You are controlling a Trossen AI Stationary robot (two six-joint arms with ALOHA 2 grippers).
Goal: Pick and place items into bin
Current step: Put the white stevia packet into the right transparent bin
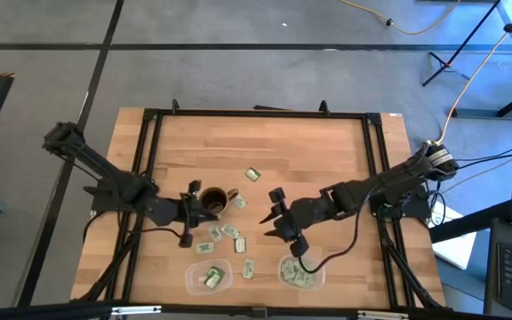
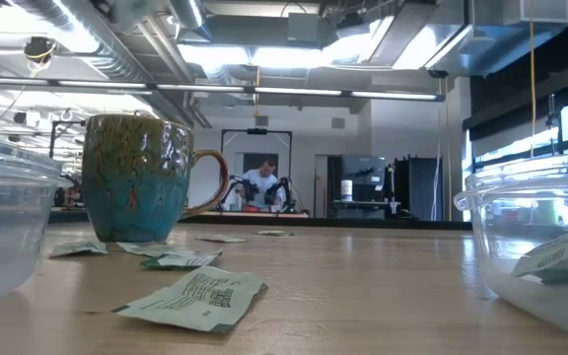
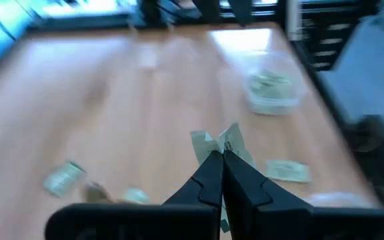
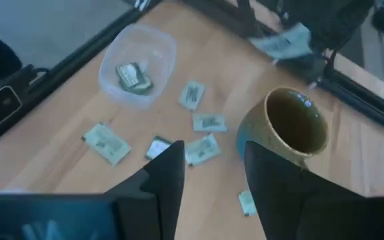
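Your left gripper [image 3: 221,155] has its jaws pinched shut on a packet [image 3: 220,141], lifted above the desk [image 1: 309,151] just beside the mug [image 1: 214,199]. Your right gripper [image 4: 213,157] hangs with jaws part open and nothing between them, over the middle of the desk.

The rest of the packets [image 1: 223,233] lie scattered flat between the mug and the two clear bins: the left bin [image 1: 208,276] holds a couple, the right bin [image 1: 300,273] holds several. One packet [image 1: 252,174] sits well apart, farther up the desk.

Judging by how they look, these are very light, thin and floppy, likely slick paper. They will probably slide if you push them and crumple if you squeeze hard. Come straight down and pinch across the short width or at an edge that curls up.

The low view shows you what the overhead does not: the nearest packet [image 2: 194,298] has corners lifting off the wood, giving a jaw something to get under. Neither gripper appears there. The right wrist view shows the mug is empty inside, and the left wrist view shows the held packet standing up between the fingertips.
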